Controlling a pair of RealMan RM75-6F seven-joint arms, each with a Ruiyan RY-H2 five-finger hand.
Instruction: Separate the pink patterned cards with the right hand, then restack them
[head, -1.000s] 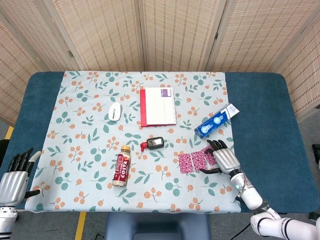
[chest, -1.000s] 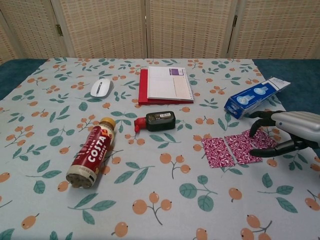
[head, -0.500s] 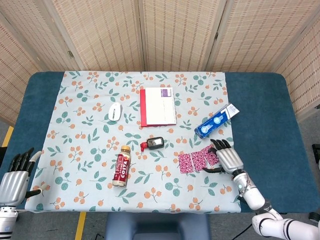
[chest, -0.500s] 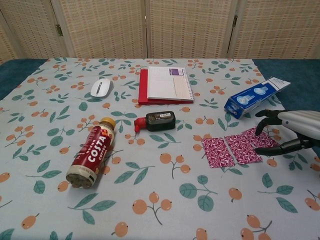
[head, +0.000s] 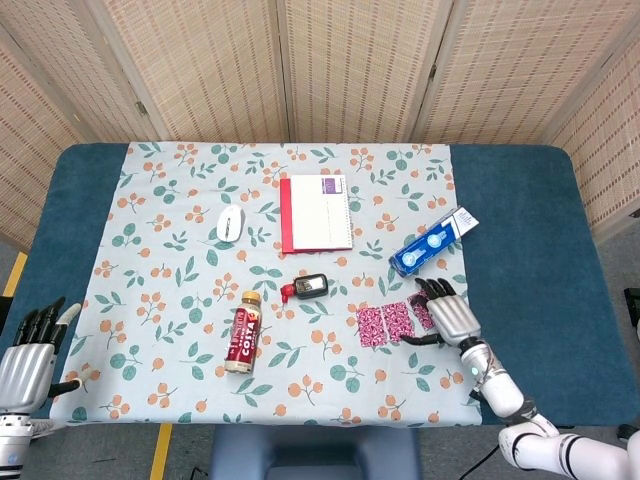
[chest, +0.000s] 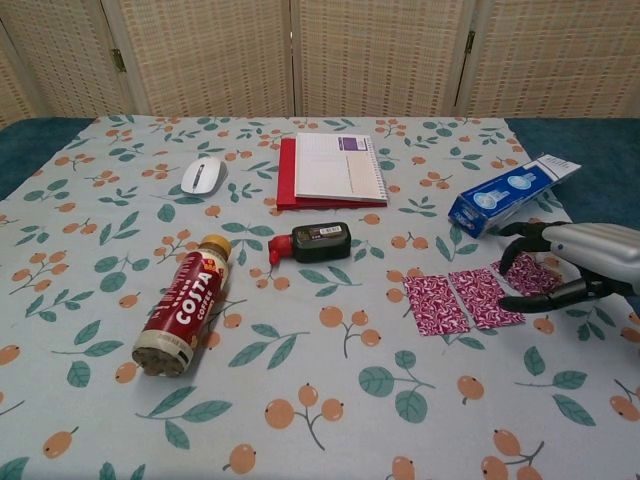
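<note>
Three pink patterned cards lie flat in a row on the floral cloth: the left card (chest: 436, 304), the middle card (chest: 483, 295) and the right card (chest: 532, 276). In the head view they show as the pink row (head: 396, 321). My right hand (chest: 572, 262) (head: 451, 315) arches over the right card, its fingertips (chest: 511, 246) down at the card's far edge and its thumb low by the middle card's near corner. It holds nothing lifted. My left hand (head: 27, 362) is held above the table's near left corner, fingers apart and empty.
A blue box (chest: 510, 192) lies just behind my right hand. A black device with a red cap (chest: 312, 242), a Costa bottle on its side (chest: 185, 305), a red notebook (chest: 332, 170) and a white mouse (chest: 201, 174) sit further left.
My right hand drew slightly to the right half a second ago and has come back left over the right card. The right card has shifted slightly right, away from the middle card; the other two lie about as before. The left hand has barely moved.
</note>
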